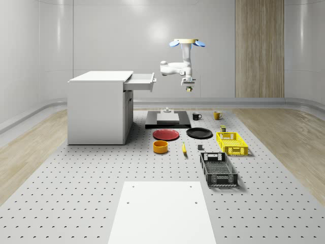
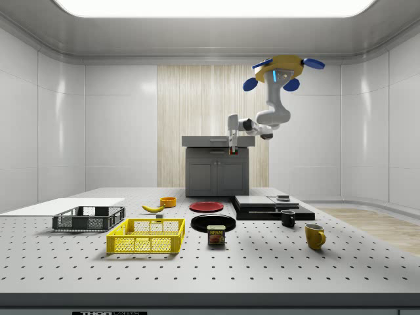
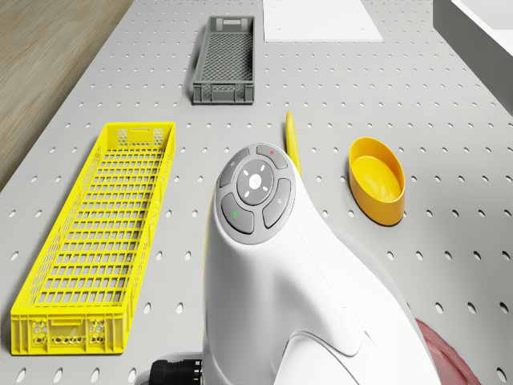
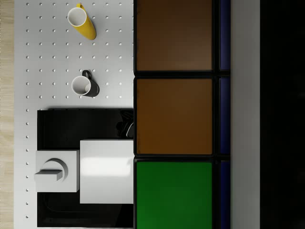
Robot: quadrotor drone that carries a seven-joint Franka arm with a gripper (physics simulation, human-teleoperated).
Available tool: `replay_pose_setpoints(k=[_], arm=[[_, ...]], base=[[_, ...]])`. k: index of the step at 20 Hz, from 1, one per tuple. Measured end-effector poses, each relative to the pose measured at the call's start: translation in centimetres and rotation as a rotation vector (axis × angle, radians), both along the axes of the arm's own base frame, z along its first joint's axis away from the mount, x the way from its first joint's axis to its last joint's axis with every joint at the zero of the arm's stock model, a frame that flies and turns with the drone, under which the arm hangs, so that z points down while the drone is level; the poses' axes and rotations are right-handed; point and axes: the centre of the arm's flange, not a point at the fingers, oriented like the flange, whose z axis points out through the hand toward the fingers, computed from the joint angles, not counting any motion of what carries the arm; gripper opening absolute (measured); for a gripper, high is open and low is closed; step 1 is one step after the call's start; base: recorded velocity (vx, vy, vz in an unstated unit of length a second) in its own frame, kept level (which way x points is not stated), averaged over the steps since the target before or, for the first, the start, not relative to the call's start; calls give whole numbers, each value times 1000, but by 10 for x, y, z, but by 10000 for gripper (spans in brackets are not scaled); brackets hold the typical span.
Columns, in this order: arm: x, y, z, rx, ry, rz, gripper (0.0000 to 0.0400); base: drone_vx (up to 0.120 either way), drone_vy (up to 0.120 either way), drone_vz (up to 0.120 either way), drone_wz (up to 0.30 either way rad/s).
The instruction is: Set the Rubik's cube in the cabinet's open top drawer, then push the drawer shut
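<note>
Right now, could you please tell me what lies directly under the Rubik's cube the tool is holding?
Below the multicoloured Rubik's cube held in the tool lie the black base plate, the white block on it, and the perforated grey table. The cube covers whatever lies straight beneath it.

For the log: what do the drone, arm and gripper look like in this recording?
The drone has a yellow disc body with blue rotor pods. The arm below it is glossy white with rounded segments and darker joints. The drone view shows a grey round button pad on one white link, with small red and green marks. The gripper is small, pale above and dark at its tip.
</note>
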Motion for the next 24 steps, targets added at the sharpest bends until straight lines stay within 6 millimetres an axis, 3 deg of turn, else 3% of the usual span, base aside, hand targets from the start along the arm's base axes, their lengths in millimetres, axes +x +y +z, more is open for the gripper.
replay_pose_setpoints(k=[24], arm=[[0,0,0,0,0,0,325]], base=[[0,-120,120,0]])
